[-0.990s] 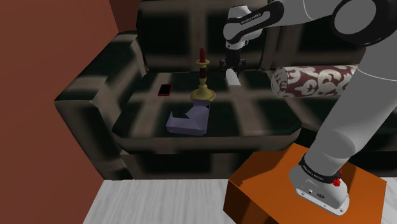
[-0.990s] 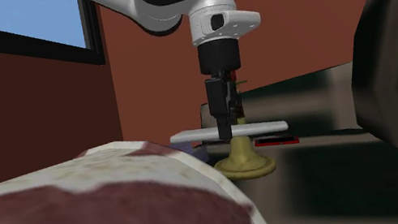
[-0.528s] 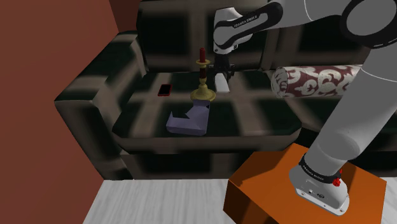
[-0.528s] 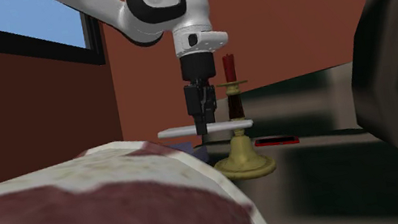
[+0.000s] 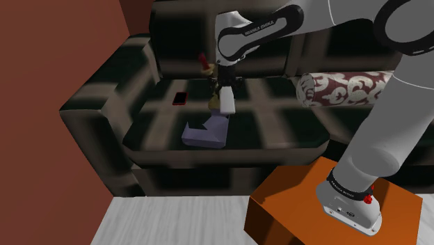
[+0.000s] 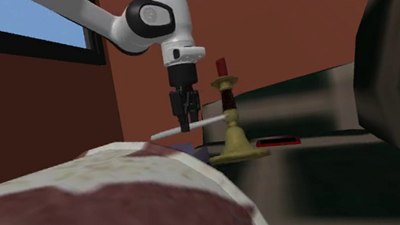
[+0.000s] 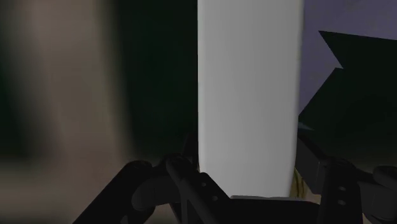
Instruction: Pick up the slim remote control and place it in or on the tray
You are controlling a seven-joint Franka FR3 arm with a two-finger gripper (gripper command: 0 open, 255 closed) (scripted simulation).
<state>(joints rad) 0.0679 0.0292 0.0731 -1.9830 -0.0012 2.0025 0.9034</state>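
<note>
My black gripper (image 5: pixel 224 92) is shut on a slim white remote (image 5: pixel 226 103), held level above the sofa seat. In the second exterior view the remote (image 6: pixel 192 125) sticks out to both sides of the gripper (image 6: pixel 186 124), and one end touches the stem of a brass candlestick (image 6: pixel 231 131). The lavender-grey tray (image 5: pixel 207 133) lies on the seat just in front of and below the remote. In the wrist view the remote (image 7: pixel 248 95) runs up between the fingers (image 7: pixel 184 181), with a corner of the tray (image 7: pixel 356 25) beyond it.
The candlestick (image 5: pixel 213 103) with its red candle (image 5: pixel 203 61) leans toward the shoulder view's left, right behind the remote. A small red and black device (image 5: pixel 181 98) lies further left on the seat. A patterned bolster pillow (image 5: pixel 344 88) rests at the right. The orange stand (image 5: pixel 334 205) is at the lower right.
The arm has carried the remote toward the shoulder view's left and nearer the tray. The candlestick, upright before, now leans with its candle tipped left.
</note>
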